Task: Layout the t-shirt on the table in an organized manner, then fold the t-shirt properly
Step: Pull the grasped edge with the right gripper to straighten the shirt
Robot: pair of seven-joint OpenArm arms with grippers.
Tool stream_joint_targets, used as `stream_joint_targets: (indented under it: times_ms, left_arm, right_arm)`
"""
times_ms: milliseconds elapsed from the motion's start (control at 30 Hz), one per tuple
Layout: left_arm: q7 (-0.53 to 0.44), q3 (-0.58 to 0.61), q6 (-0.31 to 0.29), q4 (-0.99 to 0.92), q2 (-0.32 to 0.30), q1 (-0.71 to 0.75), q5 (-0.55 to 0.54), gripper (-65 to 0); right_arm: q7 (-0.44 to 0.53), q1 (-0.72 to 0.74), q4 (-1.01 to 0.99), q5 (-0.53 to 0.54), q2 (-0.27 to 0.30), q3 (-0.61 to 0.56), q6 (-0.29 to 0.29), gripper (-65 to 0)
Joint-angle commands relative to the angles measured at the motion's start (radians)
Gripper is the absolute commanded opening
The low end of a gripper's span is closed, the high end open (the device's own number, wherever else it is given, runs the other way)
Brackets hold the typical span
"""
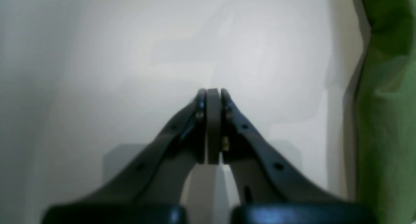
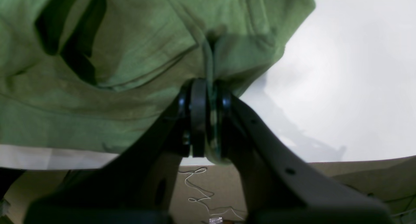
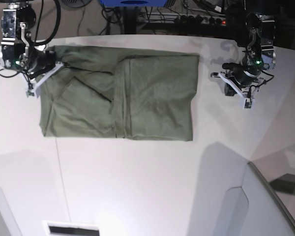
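White table (image 3: 137, 182) fills my base view, grey angled panel (image 3: 258, 206) at the near corner. Mid-table the t-shirt (image 3: 137, 98) lies partly folded, a rough rectangle w/ a layer doubled over its middle. Further back, right gripper (image 2: 208, 116) is clamped on a bunched fold at the shirt's edge, cloth pinched btwn the pads. Left gripper (image 1: 214, 126) sits apart from the shirt, pads pressed together w/ nothing in them, shirt edge just beside it in wrist cam. Cables (image 3: 187, 14) behind the table.
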Motion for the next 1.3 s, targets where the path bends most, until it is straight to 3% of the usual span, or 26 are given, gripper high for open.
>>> stream_joint_targets:
  times_ms: [0,67,233,433,533,633,867,967,1267]
  left_arm:
    - [-0.019,-0.007,0.003,0.015,-0.015,-0.008,-0.002,-65.0]
    - [-0.019,-0.007,0.003,0.015,-0.015,-0.008,-0.002,-65.0]
    - [-0.019,-0.007,0.003,0.015,-0.015,-0.008,-0.002,-65.0]
    - [-0.019,-0.007,0.003,0.015,-0.015,-0.008,-0.002,-65.0]
    - [-0.019,-0.007,0.003,0.015,-0.015,-0.008,-0.002,-65.0]
    - [-0.019,-0.007,0.003,0.015,-0.015,-0.008,-0.002,-65.0]
    - [-0.019,-0.007,0.003,0.015,-0.015,-0.008,-0.002,-65.0]
    - [-0.019,-0.007,0.003,0.015,-0.015,-0.008,-0.002,-65.0]
    - [-0.019,-0.007,0.003,0.015,-0.015,-0.008,-0.002,-65.0]
  right_arm:
    - [0.001,0.011,0.017,-0.003,0.011,0.002,-0.006,-59.3]
    - [-0.028,0.021,0.019,-0.003,0.011,0.002,-0.006,-57.8]
    - [-0.045,0.019,0.053,-0.005,0.011,0.000,-0.006,-43.4]
    - [-0.045,0.022,0.071,-0.005,0.011,0.000,-0.005,-43.4]
    - [-0.045,0.024,0.067,-0.005,0.011,0.000,-0.003,-45.9]
    - [-0.048,0.025,0.065,-0.005,0.011,0.000,-0.003,-55.4]
    - [-0.048,0.024,0.065,-0.005,0.011,0.000,-0.003,-58.2]
    - [-0.051,0.025,0.065,-0.005,0.011,0.000,-0.005,-65.0]
    - [-0.056,0.060,0.062,-0.005,0.012,0.000,-0.005,-65.0]
